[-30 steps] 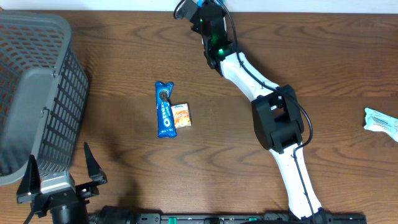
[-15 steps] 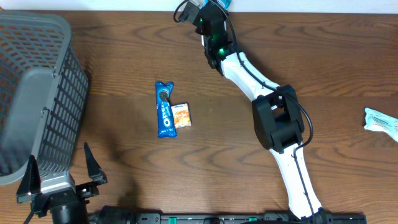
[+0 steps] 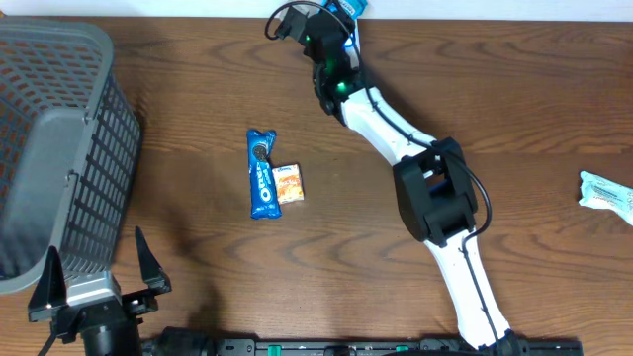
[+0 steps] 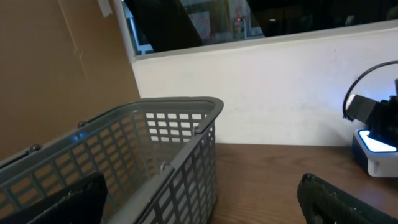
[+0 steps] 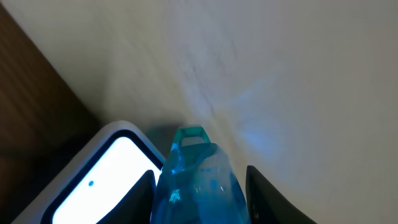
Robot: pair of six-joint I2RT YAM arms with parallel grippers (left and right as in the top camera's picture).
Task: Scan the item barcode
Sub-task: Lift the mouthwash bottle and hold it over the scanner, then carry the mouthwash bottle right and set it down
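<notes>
The item is a blue translucent packet (image 5: 199,180), and my right gripper (image 5: 202,202) is shut on it, a dark finger on each side. It hangs at the table's back edge by the white wall, just right of the scanner's lit white face (image 5: 106,171). From overhead, the right gripper (image 3: 341,12) and a corner of the blue packet (image 3: 353,6) sit at the top edge. The left wrist view catches the glowing scanner (image 4: 375,149) at far right. My left gripper (image 3: 94,247) stands wide open and empty at the front left corner.
A grey mesh basket (image 3: 59,148) fills the left side, close to the left gripper's fingers (image 4: 336,199). A blue Oreo pack (image 3: 261,173) and a small orange packet (image 3: 289,184) lie mid-table. A white-green packet (image 3: 608,194) lies at the right edge.
The right arm's wrist has swung slightly left along the back edge, carrying the blue packet with it. The left arm has not moved.
</notes>
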